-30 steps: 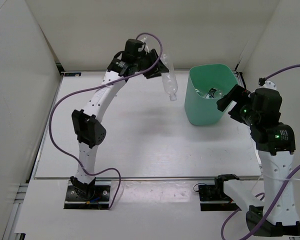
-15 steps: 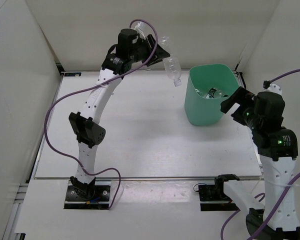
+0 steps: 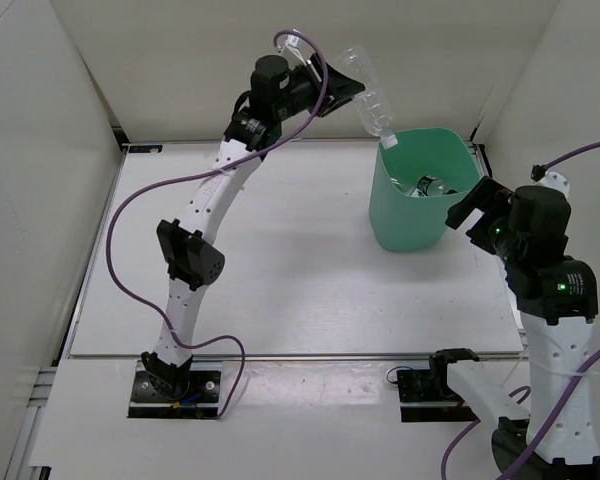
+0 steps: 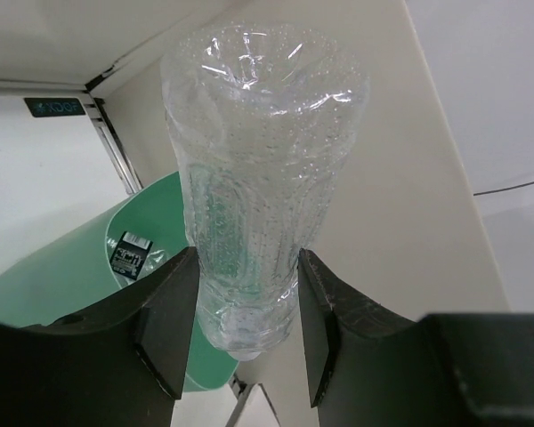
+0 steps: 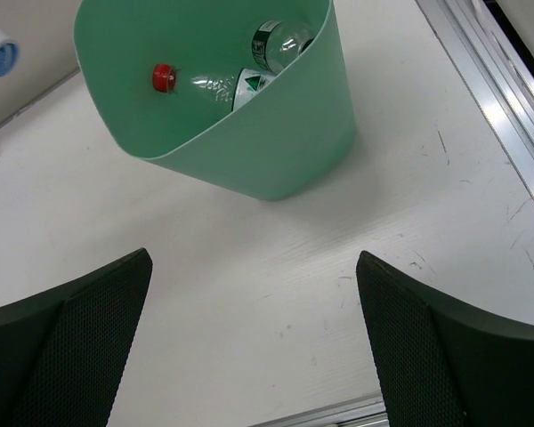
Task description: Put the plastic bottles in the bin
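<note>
My left gripper is shut on the long clear unlabelled bottle, held high and tilted cap-down over the far left rim of the mint-green bin. In the left wrist view the bottle sits between my two black fingers with the bin below. Its blue cap shows at the right wrist view's left edge. Inside the bin lie a red-capped bottle and a dark-labelled bottle. My right gripper is open and empty, just right of the bin.
White walls enclose the table on three sides. A metal rail runs along the table's right edge. The right arm's body stands close to the bin's right side.
My left gripper has carried the bottle up and to the right, from left of the bin to over its far left rim. The right gripper has drawn back slightly.
</note>
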Robot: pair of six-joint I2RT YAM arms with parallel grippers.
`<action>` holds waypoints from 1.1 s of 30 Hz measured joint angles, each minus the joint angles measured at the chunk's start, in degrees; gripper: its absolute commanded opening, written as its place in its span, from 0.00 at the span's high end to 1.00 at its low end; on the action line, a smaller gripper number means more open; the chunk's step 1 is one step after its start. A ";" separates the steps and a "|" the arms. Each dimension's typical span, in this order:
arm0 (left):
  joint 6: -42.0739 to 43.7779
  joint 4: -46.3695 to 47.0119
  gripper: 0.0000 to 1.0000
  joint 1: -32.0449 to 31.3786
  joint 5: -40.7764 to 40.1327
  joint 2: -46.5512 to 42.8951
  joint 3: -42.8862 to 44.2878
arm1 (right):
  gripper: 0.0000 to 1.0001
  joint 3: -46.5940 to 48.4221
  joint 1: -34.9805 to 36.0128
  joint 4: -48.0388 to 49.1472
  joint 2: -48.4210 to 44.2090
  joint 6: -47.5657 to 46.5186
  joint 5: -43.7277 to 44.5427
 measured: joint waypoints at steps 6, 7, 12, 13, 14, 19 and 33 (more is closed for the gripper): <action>-2.21 3.10 0.49 -2.75 -0.26 3.61 0.02 | 0.01 0.96 0.00 -0.13 0.00 0.00 0.68; -2.34 3.45 0.49 -3.37 -0.31 3.93 0.02 | 0.01 0.98 0.00 -0.13 0.00 0.00 0.83; -2.38 5.70 0.48 -6.82 -0.22 4.22 -1.46 | 0.01 0.98 0.00 -0.13 -0.04 0.00 1.49; -2.16 6.25 0.48 -7.39 -0.15 4.22 -2.27 | 0.01 0.98 0.00 -0.13 -0.11 0.00 1.57; -1.99 6.58 0.46 -7.98 -0.04 4.22 -3.23 | 0.01 0.94 0.00 -0.13 -0.24 0.00 1.73; -0.09 6.03 0.27 -9.86 0.07 4.20 -8.72 | 0.01 -0.44 0.00 0.46 -1.38 0.22 2.14; 5.90 2.40 0.00 -8.26 -1.55 -0.50 -12.04 | 0.01 -2.86 0.00 1.51 -2.27 1.36 3.10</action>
